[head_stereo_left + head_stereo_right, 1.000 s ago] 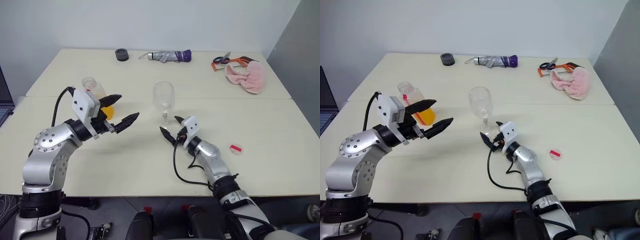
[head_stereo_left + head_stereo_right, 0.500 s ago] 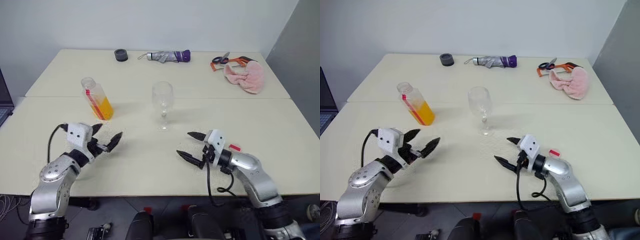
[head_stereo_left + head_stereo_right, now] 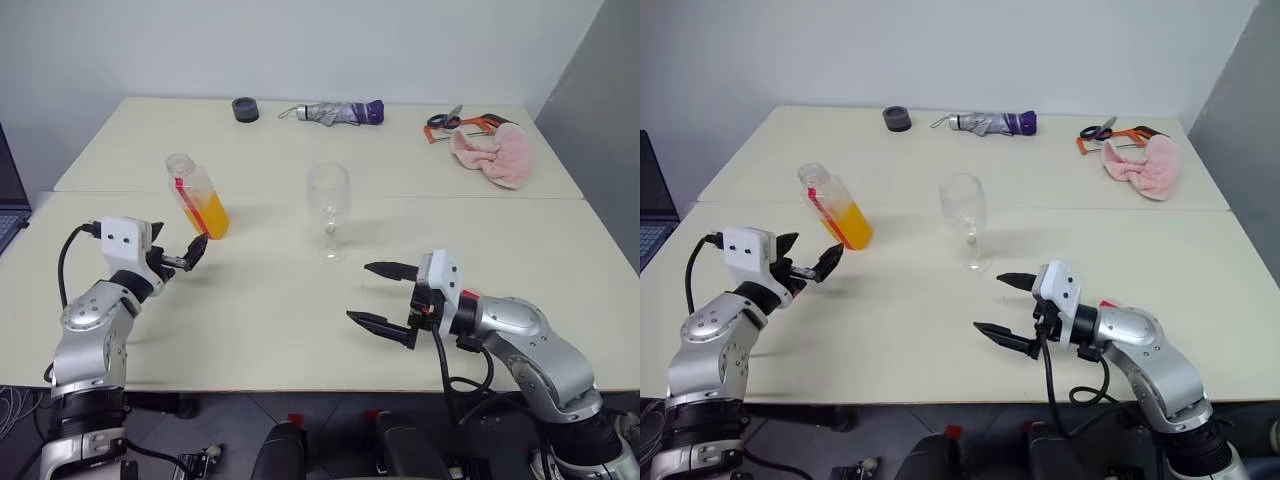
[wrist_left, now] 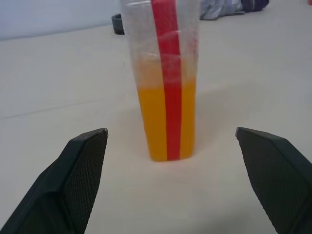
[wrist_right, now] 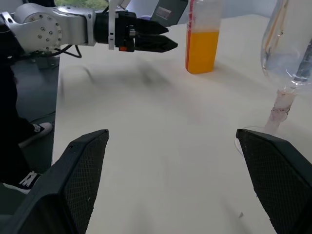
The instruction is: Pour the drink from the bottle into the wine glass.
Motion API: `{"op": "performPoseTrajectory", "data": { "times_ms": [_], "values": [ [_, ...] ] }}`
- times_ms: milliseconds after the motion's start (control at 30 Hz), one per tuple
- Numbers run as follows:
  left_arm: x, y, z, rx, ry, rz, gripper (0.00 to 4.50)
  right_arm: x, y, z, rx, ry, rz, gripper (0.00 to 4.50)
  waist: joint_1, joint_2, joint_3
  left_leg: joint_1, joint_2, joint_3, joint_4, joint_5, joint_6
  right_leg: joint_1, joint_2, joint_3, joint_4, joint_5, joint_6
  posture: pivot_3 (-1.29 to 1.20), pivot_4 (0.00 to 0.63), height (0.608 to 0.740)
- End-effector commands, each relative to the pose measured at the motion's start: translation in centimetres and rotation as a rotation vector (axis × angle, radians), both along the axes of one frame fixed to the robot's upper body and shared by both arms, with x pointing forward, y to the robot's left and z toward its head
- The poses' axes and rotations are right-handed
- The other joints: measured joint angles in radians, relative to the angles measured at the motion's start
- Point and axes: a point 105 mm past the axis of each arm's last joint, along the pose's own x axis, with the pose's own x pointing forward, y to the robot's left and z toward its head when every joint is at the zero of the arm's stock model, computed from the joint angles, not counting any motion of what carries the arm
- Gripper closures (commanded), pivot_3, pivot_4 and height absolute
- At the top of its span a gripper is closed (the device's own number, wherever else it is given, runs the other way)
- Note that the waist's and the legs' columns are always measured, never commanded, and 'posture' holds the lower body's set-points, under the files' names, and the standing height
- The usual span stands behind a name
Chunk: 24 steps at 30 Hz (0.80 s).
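The bottle [image 3: 197, 194] stands uncapped on the left of the table, its lower half holding the orange drink [image 3: 209, 216]; a red strip runs down its side [image 4: 165, 83]. The empty wine glass [image 3: 328, 201] stands upright at the table's middle. My left gripper [image 3: 180, 250] is open, level and aimed at the bottle from a short way nearer me, touching nothing. My right gripper [image 3: 360, 292] is open near the front edge, pointing left, well short of the glass and empty.
Along the far edge lie a black round object [image 3: 244, 109], a folded umbrella [image 3: 330, 111], scissors with an orange tool [image 3: 458, 122] and a pink cloth [image 3: 492, 153]. A laptop edge [image 3: 8, 200] shows at far left. A small red-and-white disc [image 3: 469, 295] peeks from behind my right forearm.
My left gripper has moved down and to the left, and now faces the bottle. My right gripper has pulled away from the glass's foot toward the near edge.
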Motion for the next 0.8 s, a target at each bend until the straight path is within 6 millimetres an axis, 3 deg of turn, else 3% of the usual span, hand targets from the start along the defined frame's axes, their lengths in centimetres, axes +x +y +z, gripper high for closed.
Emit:
{"op": "performPoseTrajectory", "data": {
  "times_ms": [33, 800],
  "values": [
    [0.9, 0.1, 1.8, 0.038, -0.050, -0.019, 0.00, -0.5, 0.2, 1.2, 0.017, -0.048, 0.019, 0.04, 0.001, 0.000, 0.000, 0.000, 0.000, 0.000, 0.000, 0.000, 0.000, 0.000, 0.000, 0.000, 0.000, 0.000, 0.000, 0.00, 0.150, 0.740],
    [5.9, -1.2, 5.1, 0.029, -0.139, -0.054, 0.00, 0.0, 0.3, 1.3, 0.021, -0.076, 0.011, 0.04, 0.006, 0.000, 0.000, -0.001, -0.001, -0.001, 0.001, 0.000, 0.000, 0.000, 0.000, -0.002, 0.000, 0.001, -0.001, 0.00, 0.150, 0.740]
  ]
}}
